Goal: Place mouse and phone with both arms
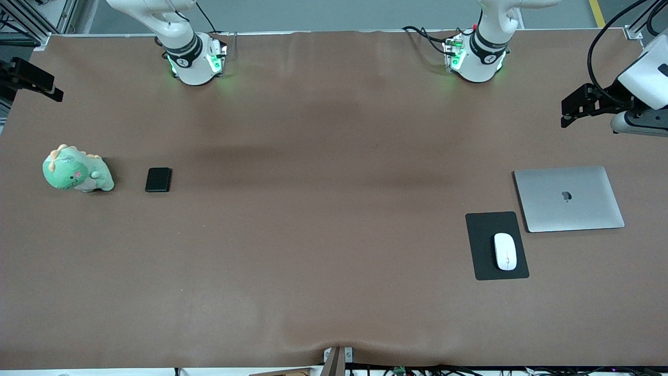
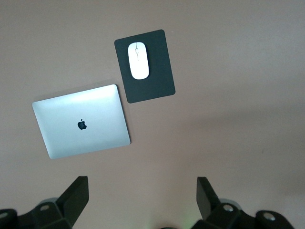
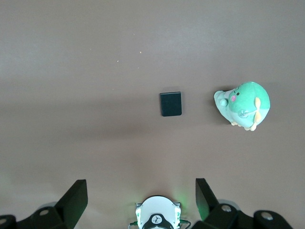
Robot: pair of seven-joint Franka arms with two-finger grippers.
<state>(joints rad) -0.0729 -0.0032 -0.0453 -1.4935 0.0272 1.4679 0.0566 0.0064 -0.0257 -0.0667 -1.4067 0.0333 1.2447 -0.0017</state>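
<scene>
Left end effector (image 2: pixel 140 200): released, fingers (image 2: pixel 76 195) spread wide and empty, held high over the left arm's end of the bench (image 1: pixel 334 292), above bare surface beside the laptop; seen in the front view only at that view's edge.

Right end effector (image 3: pixel 138 200): released, fingers (image 3: pixel 74 198) spread wide and empty, held high over the right arm's end of the bench, with the right arm's green-lit base (image 3: pixel 157 218) off to one side of it.

Mouse (image 1: pixel 505 251): white, oval, thin centre line. Lies flat on the mouse pad, in the pad's half nearer the front camera, toward the pad's edge that faces the laptop. Untouched by either end effector.

Mouse pad (image 1: pixel 482 245): black, flat rectangle, toward the left arm's end of the bench, just beside the laptop's nearer corner and slightly nearer the front camera than the laptop.

Laptop (image 1: pixel 569 198): silver, lid closed, logo up, close to the bench edge at the left arm's end.

Phone (image 1: pixel 158 179): small black slab with rounded corners, flat on the bench toward the right arm's end, about midway between the base-side edge and the camera-side edge. Untouched.

Plush toy (image 1: pixel 77 169): green dinosaur with orange spines and pink cheek, near the phone but apart from it, closer to the bench edge at the right arm's end.
</scene>
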